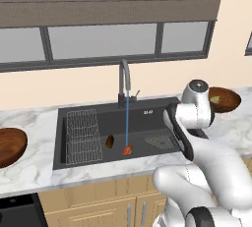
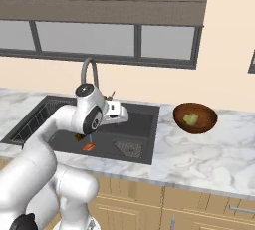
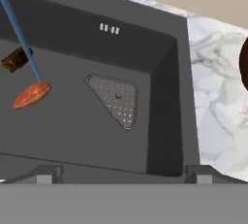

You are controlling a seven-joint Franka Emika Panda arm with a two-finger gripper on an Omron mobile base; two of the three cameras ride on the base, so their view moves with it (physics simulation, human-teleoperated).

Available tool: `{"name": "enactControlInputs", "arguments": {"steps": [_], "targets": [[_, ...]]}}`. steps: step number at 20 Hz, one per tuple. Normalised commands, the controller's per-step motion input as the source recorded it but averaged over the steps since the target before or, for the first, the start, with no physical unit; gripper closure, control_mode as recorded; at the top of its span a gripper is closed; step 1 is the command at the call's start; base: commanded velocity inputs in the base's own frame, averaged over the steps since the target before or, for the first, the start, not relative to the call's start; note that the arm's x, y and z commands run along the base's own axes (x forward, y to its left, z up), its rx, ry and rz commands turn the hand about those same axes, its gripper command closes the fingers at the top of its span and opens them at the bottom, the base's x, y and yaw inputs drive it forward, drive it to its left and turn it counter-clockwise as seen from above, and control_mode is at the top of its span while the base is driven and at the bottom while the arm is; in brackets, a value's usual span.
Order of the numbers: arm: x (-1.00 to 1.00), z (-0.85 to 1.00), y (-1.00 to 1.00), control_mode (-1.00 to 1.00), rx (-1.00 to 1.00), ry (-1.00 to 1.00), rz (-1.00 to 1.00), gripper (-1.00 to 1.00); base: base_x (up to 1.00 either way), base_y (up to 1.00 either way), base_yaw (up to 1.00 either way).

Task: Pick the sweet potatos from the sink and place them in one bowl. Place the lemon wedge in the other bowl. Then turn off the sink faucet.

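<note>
Hovered with tool wide open and empty above sink, lemon wedge already in right bowl, both sweet potatos on basin floor, one under running water; risked slipping from wet, rounded tubers.

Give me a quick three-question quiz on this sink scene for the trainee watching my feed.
1. True or false: the lemon wedge already lies in the right bowl.
2. How many sweet potatoes lie in the sink?
3. Is water running from the faucet: yes or no?

Key
1. True.
2. Two: the dark brown one and the orange-red one, the latter under the water stream.
3. Yes. The left bowl holds nothing visible, and the gripper is open over the basin.
</note>
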Motion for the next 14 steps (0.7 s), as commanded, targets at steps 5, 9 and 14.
{"name": "enactControlInputs", "arguments": {"steps": [5,9,14], "targets": [[0.26,-0.46,0.84,-1.0,0.01,0.27,-0.05,-1.0,0.0,0.0,0.0],[0.14,-0.64,0.79,-1.0,0.1,0.15,-0.13,-1.0,0.0,0.0,0.0],[0.47,-0.94,0.27,-1.0,0.26,0.11,-0.08,-1.0,0.0,0.0,0.0]]}}
